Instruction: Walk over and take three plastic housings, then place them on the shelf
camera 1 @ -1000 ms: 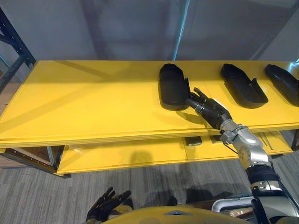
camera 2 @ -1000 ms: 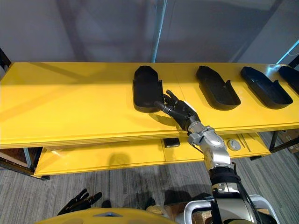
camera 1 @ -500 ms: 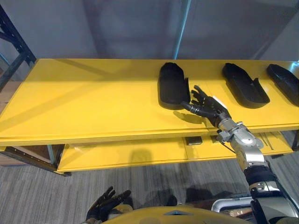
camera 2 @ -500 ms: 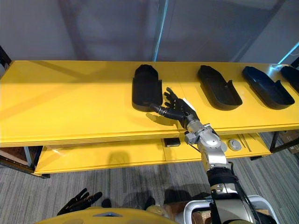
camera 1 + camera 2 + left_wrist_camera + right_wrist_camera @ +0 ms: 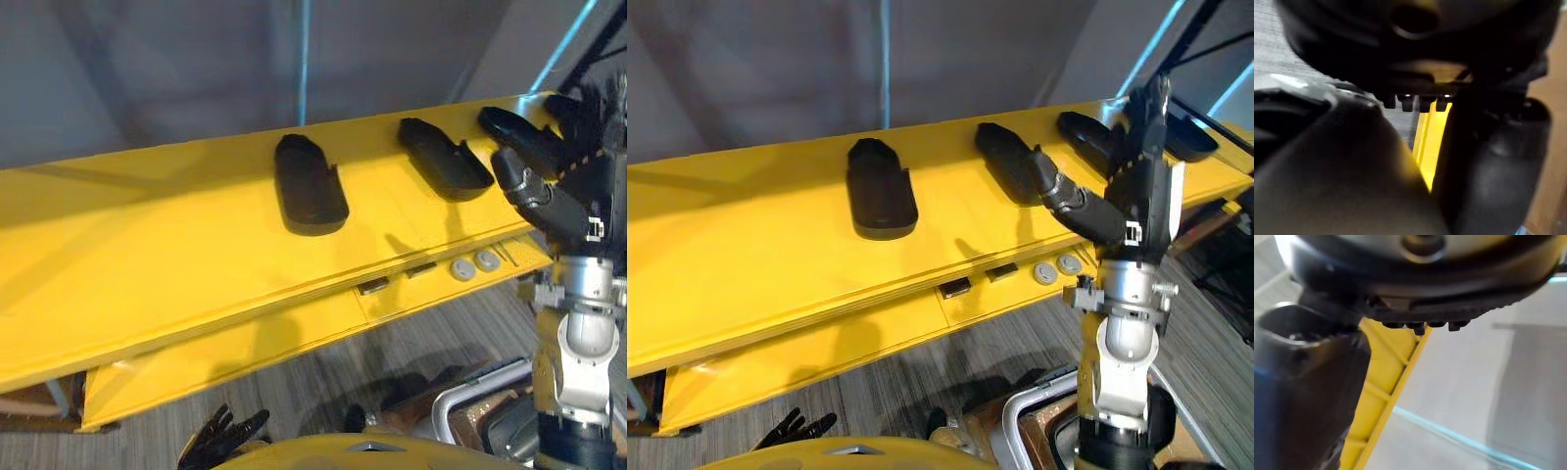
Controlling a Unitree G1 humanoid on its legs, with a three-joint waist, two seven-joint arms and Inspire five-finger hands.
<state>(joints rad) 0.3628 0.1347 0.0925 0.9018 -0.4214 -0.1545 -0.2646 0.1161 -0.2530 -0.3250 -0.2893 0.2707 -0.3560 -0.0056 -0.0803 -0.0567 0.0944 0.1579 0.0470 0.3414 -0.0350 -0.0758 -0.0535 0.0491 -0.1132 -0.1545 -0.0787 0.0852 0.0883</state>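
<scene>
Fingers (image 5: 1143,127) of my right hand (image 5: 1136,196) have lifted off the shelf (image 5: 745,255), straight and empty. Three plastic housings (image 5: 880,191) lie toward its back edge. I'd withdraw high, clear of them. Left hand (image 5: 220,436) hangs relaxed.

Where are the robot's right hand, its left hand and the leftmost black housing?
right hand (image 5: 1138,201): right eye view, hand's middle.
left hand (image 5: 223,439): left eye view, fingers.
leftmost black housing (image 5: 310,188): left eye view, its middle.

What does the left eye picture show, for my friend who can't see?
The right hand is raised, open and empty, at the right end of the yellow shelf. Three black housings lie along the shelf. The left hand hangs low, open.
</scene>
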